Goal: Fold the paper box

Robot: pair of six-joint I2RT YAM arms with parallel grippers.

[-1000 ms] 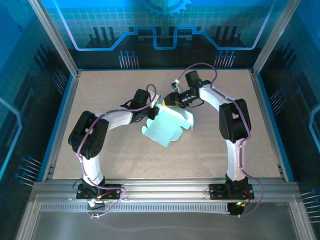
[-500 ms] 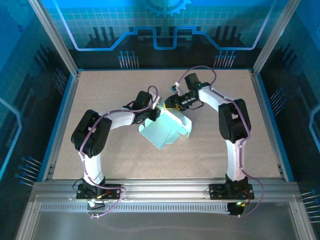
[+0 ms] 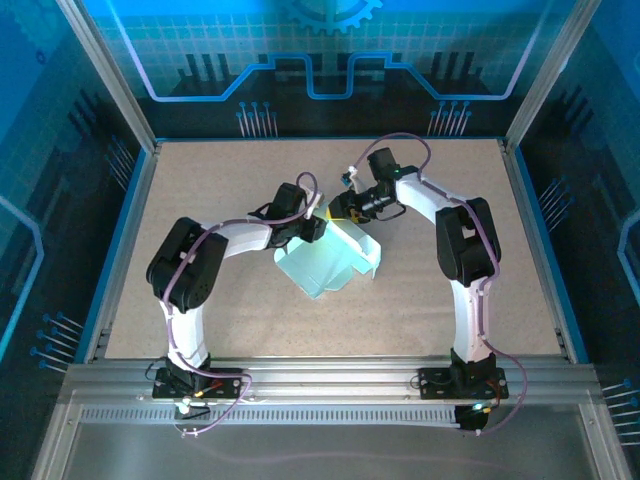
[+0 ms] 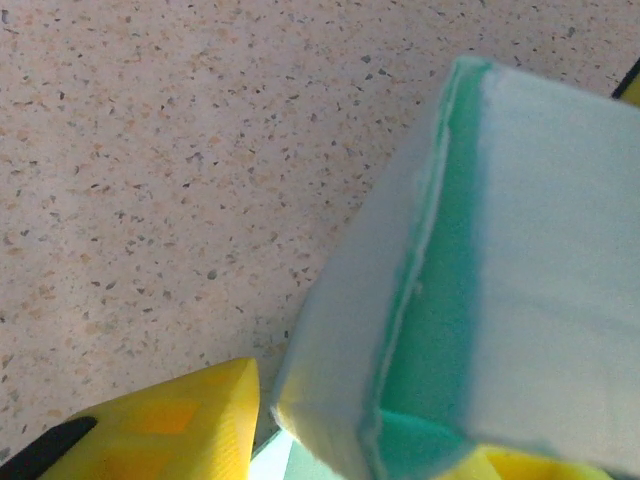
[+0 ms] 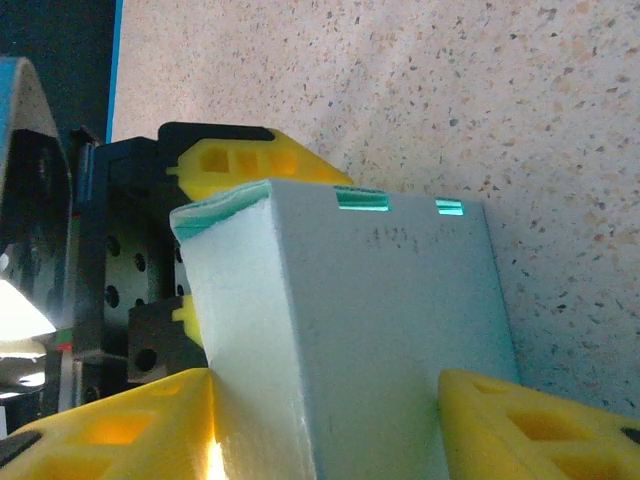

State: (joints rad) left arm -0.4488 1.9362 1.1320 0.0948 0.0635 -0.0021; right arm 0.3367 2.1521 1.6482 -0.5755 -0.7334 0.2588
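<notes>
Looking down from above, we see the pale mint thin-card paper box [image 3: 325, 262], part-folded with some walls raised, lying near the middle of the speckled beige desk [image 3: 330, 325]. The left claw [image 3: 316, 226] and right claw [image 3: 342, 208] meet at its far corner.

From the left wrist, the left claw [image 4: 370, 440] straddles a raised corner of the paper box [image 4: 540, 250]. One of its yellow fingers [image 4: 170, 425] stands just clear of the card, so we read these jaws as parted and loose, gripping nothing.

From the right wrist, the right claw [image 5: 325, 390] flanks an upright wall of the box [image 5: 370, 290]. Both yellow fingers lie against the card, yet whether they pinch it we cannot tell.

We judge the card light, springy and easily creased. It is best taken by a wall close to a fold line, gently, never by a loose flap.
</notes>
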